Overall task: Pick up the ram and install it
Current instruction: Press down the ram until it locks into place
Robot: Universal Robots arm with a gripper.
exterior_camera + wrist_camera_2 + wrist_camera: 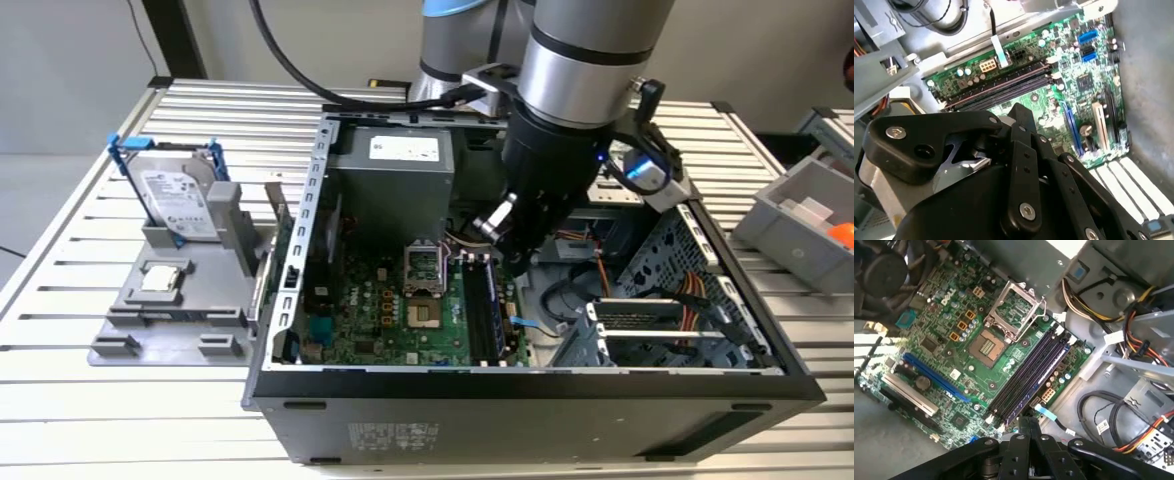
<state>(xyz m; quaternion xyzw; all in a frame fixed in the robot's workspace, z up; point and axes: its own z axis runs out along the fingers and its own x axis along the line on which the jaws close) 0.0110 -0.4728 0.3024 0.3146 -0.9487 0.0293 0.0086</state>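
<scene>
The ram (490,300) is a long bluish stick standing on edge in one of the black motherboard slots (473,305) inside the open computer case (534,385). In the first wrist view the ram (1040,377) shows as a purple-blue strip in the outermost slot, beside the other slots (1021,375). My gripper (497,232) hangs just above the far end of the slots. Its black fingers meet at a point (1026,424) and look shut with nothing between them. The slots (999,85) also lie beyond the gripper (1021,112) in the second wrist view.
An open processor socket (422,268) lies beside the slots. Cables (587,250) and a drive cage (667,320) fill the case on the exterior view's right. A grey fixture (167,300) holds a blue-framed hard drive (176,195) and a processor chip (162,278). A grey bin (807,225) stands far right.
</scene>
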